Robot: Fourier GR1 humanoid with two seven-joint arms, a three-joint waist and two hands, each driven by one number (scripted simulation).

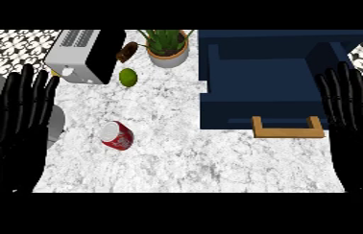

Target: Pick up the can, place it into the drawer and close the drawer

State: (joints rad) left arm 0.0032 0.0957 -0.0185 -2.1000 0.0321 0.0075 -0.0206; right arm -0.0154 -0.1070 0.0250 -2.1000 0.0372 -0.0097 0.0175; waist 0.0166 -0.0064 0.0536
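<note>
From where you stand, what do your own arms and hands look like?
Only two hands show: the matte black left hand at the view's left edge and the matte black right hand at its right edge. Each has long, slender fingers with faint ridged bands across them, above a broad black palm. No cables, markings or sleeves are visible. I cannot make out the arms behind them.
</note>
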